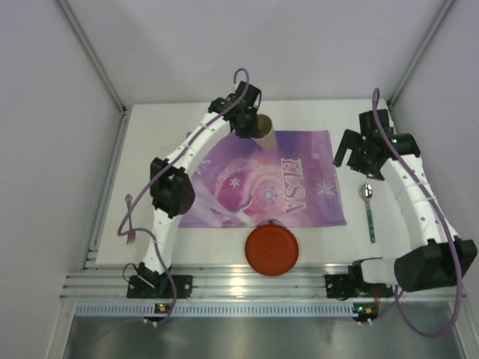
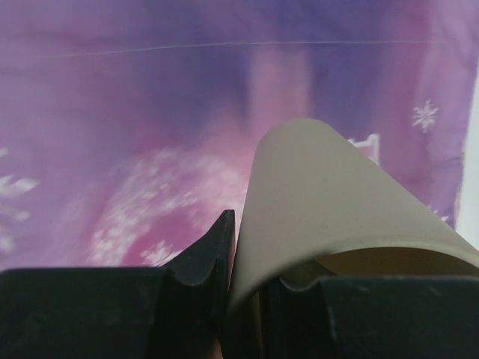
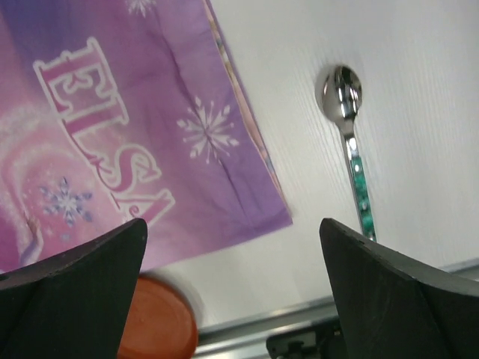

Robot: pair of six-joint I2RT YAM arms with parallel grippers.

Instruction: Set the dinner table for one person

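Note:
My left gripper (image 1: 248,120) is shut on the rim wall of a beige cup (image 1: 263,129), at the far edge of the purple "ELSA" placemat (image 1: 247,187) on the white dinner table (image 1: 150,149). In the left wrist view one finger (image 2: 202,258) is outside the cup (image 2: 329,202) and the other is inside it. An orange plate (image 1: 272,250) lies at the placemat's near edge. A spoon (image 1: 369,209) with a green handle lies right of the placemat. My right gripper (image 1: 359,158) is open and empty above the table, between the placemat's corner (image 3: 247,202) and the spoon (image 3: 352,149).
A silver aluminium rail (image 1: 224,284) runs along the table's near edge and also shows in the right wrist view (image 3: 254,329). White walls stand close on the left, right and far sides. A fork (image 1: 129,217) lies at the left.

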